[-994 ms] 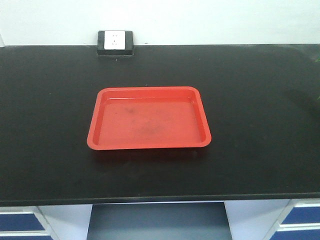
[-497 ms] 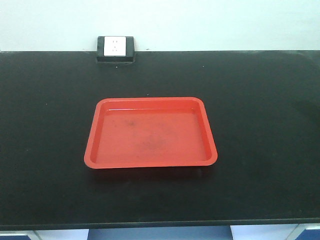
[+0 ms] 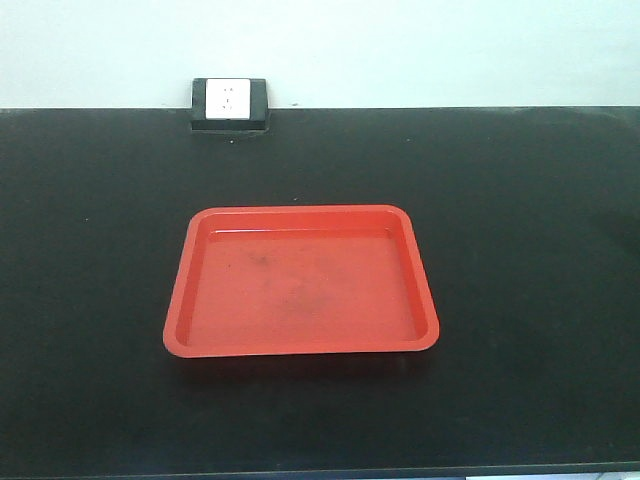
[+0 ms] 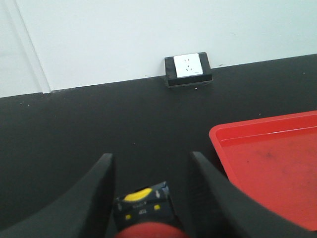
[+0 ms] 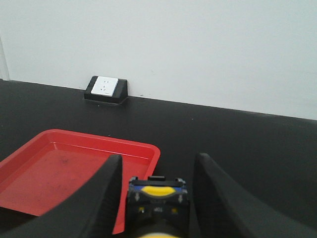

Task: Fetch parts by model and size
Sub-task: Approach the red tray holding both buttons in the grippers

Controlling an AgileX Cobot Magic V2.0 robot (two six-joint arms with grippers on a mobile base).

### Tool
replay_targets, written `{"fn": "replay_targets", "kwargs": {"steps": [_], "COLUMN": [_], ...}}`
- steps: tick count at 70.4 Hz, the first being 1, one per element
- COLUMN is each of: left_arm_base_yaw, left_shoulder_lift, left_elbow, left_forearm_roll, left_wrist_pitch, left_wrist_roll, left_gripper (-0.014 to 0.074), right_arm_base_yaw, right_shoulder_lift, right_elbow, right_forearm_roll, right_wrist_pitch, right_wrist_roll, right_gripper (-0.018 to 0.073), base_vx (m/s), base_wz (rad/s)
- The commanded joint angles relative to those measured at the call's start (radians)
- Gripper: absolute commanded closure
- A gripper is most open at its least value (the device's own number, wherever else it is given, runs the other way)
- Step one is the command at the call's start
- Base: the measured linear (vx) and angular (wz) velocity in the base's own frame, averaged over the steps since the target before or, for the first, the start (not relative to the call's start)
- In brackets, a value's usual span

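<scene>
Surface (image 3: 530, 250) of black colour fills almost the whole front view and ends at a pale wall (image 3: 420, 45) behind it. A red tray (image 3: 300, 211) lies flat near the middle of the surface; it has a low raised rim and some dark smudges on its floor. A small black socket box (image 3: 229, 103) with a white face stands at the back edge of the surface, against the wall and well apart from the tray. The left gripper (image 4: 151, 156), seen by its own wrist camera, is to the left of the tray. Its two dark fingers (image 4: 101, 198) stand on both sides of the red-capped switch (image 4: 143, 206) and grasp its dark body, with the red cap turned toward the camera. The right gripper (image 5: 158, 156) is near the right side of the tray and grasps the yellow-capped switch (image 5: 156, 201) in the same way, between its fingers (image 5: 106, 198). Small blue parts show at the far end of this switch. Neither switch touches the surface.
</scene>
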Motion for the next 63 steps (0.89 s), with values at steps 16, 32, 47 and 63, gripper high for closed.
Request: {"fn": "replay_targets", "kwargs": {"steps": [16,32,47,63], "left_arm_base_yaw": [0.001,0.001,0.001,0.001], "left_shoulder_lift": [0.007,0.007,0.008,0.004], "left_elbow": [-0.025,-0.025,-0.025,-0.025], "left_forearm_roll": [0.006,0.006,0.006,0.006], "left_wrist_pitch": [-0.078,-0.078,-0.078,-0.078], "left_wrist_roll": [-0.002,-0.002,-0.002,-0.002], "left_gripper": [0.0603,0.0603,0.0603,0.0603], "right_arm_base_yaw": [-0.002,-0.002,-0.002,-0.002], "right_shoulder_lift": [0.014,0.014,0.021,0.021], "right_elbow": [-0.027,-0.027,-0.027,-0.027], "right_forearm_roll": [-0.016,-0.016,-0.017,-0.016], "right_wrist_pitch": [-0.084,-0.084,-0.085,-0.085], "right_wrist_roll": [-0.009,-0.009,-0.009,-0.009], "right_gripper": [0.0564,0.0564,0.0564,0.0564], "base_vx": [0.03,0.04,0.03,-0.01], "base_wz": [0.02,0.02,0.05,-0.01]}}
